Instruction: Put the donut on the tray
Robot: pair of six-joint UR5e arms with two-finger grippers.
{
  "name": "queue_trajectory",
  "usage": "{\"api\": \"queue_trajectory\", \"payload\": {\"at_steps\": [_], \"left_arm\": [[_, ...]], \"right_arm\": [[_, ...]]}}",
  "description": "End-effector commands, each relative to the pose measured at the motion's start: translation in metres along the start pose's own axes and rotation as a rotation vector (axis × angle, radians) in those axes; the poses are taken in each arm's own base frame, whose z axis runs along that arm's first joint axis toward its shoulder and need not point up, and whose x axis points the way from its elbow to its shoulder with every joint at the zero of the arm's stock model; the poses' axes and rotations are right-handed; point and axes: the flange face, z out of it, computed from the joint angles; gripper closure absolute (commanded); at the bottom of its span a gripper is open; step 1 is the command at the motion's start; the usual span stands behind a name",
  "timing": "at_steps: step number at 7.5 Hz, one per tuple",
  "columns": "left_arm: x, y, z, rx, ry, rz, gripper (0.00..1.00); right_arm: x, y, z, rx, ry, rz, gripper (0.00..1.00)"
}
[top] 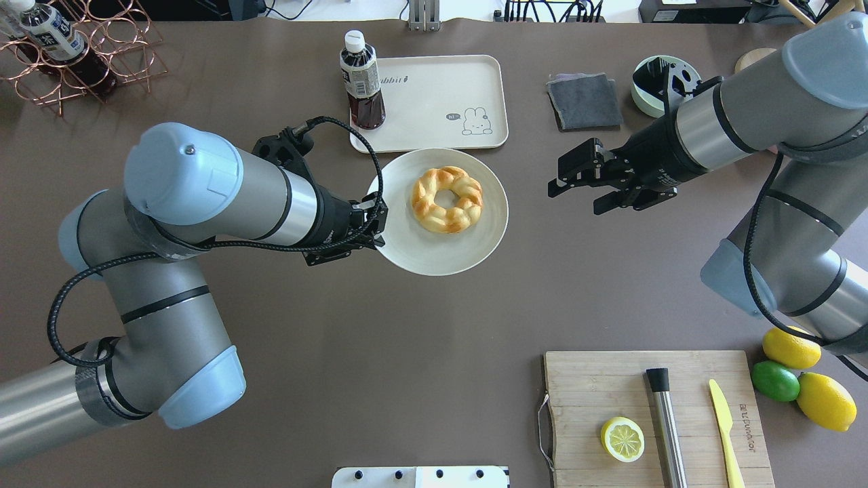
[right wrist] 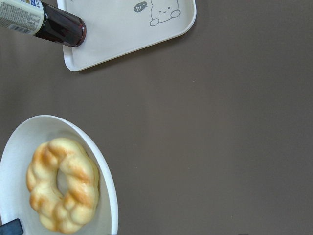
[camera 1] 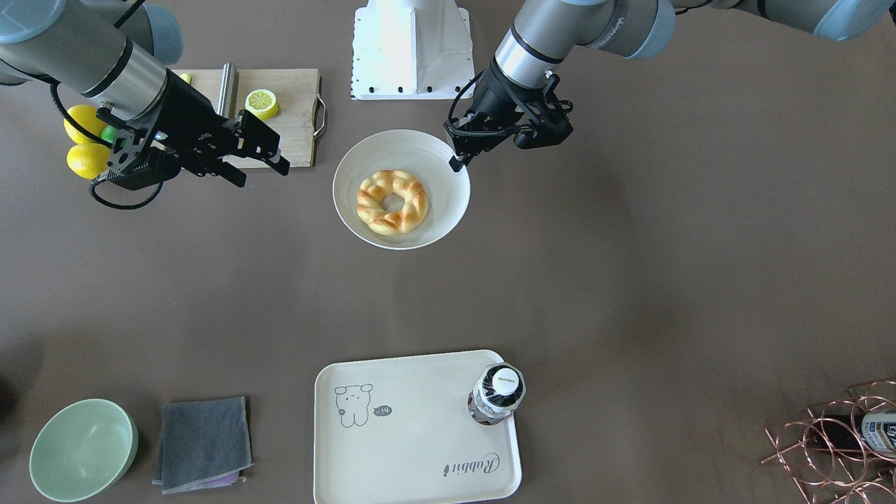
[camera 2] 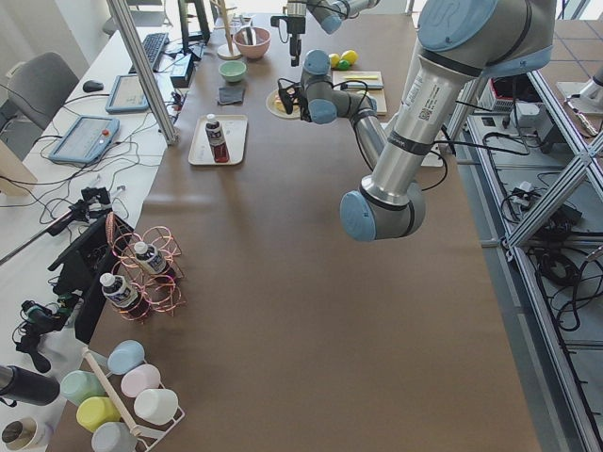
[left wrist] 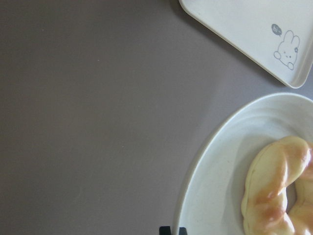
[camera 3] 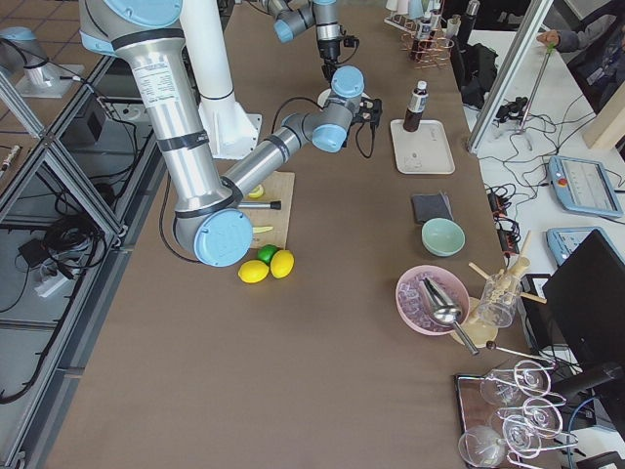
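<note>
The donut (top: 447, 199) is lying in the middle of the round white plate (top: 434, 254), near the cream tray (top: 434, 129), where a drink bottle (top: 361, 85) is standing on one corner. The left gripper (top: 374, 227) is pinching the plate's rim, its jaws nearly closed. The right gripper (top: 575, 199) is hovering well aside, jaws spread wide, holding nothing.

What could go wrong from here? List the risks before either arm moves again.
1. The left gripper seems to pinch only the rim of the round white plate in its jaws. A tilt could slide the golden twisted ring donut off onto the table.
2. A dark plastic drink bottle stands on a corner of the cream rectangular tray. An arm coming in low could knock it over.
</note>
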Motion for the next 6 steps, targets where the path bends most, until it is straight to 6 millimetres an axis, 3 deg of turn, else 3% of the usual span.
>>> {"api": "queue_trajectory", "payload": {"at_steps": [1,6], "left_arm": [[0.012,0.031,0.014,0.043,0.026,-0.002,1.0],[0.029,0.046,-0.005,0.042,0.032,-0.013,1.0]], "right_arm": [[-0.008,0.007,0.003,-0.015,-0.01,0.018,0.14],[-0.013,0.022,0.02,-0.048,-0.007,0.05,0.15]]}}
